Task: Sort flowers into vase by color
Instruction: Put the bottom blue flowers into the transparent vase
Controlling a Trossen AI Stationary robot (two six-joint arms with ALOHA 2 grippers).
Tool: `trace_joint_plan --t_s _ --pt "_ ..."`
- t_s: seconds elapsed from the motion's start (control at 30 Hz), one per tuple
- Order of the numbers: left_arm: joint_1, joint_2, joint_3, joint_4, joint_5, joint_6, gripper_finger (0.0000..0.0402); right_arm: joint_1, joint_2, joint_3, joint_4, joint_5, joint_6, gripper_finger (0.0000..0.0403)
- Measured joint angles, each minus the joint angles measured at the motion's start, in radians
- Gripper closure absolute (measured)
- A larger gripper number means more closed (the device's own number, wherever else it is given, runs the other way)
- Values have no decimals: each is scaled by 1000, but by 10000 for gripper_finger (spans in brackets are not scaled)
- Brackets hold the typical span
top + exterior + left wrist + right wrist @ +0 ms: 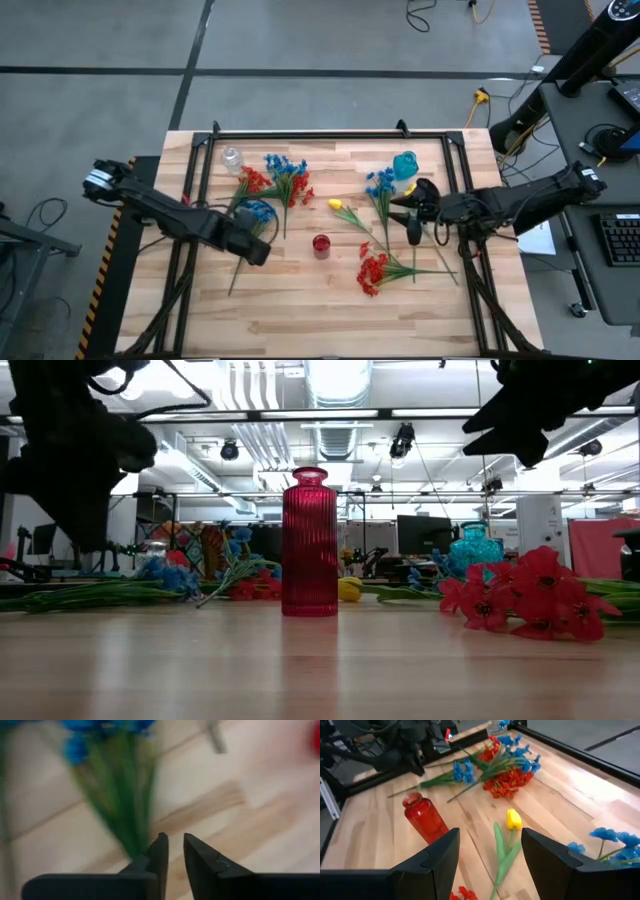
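Sprigs lie flat on the wooden table: a blue cluster [258,212] with its stem running toward the near edge, mixed red and blue sprigs [283,180], a yellow tulip [338,205], a blue sprig [380,183] and a red cluster [372,270]. A red ribbed vase [321,245] stands upright mid-table. My left gripper [252,247] hovers above the blue cluster's stem [125,815], its fingers only a narrow gap apart [175,851] and holding nothing. My right gripper [413,230] hangs partly open [490,850] above the table on the right, facing the yellow tulip [513,819] and the red vase [425,822].
A teal vase [405,165] stands near the far right of the table. A clear vase [232,158] stands near the far left. A black frame [330,133] runs along the table's far edge and sides. Bare wood lies toward the near edge [300,320].
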Motion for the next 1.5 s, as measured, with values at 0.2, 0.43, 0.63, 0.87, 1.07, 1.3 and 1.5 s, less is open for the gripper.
trace_joint_plan --t_s 0.2,0.43,0.63,0.87,1.07,1.3,1.5 --pt "0 128 98 -126 -26 1 270 0 25 3 3 0 5 197" --pt "23 235 93 -127 5 12 203 2 31 2 3 -31 21 197" --pt "30 266 63 -71 2 14 209 2 31 1 2 -35 21 197" --pt "32 284 20 -47 2 -18 242 2 31 1 2 -35 21 197" --pt "32 286 -11 12 1 -25 295 2 31 1 2 -35 21 197" --pt "32 281 -5 14 1 -35 383 2 31 1 2 -35 21 197" --pt "28 280 24 -8 2 -33 391 2 31 1 2 -36 21 197"
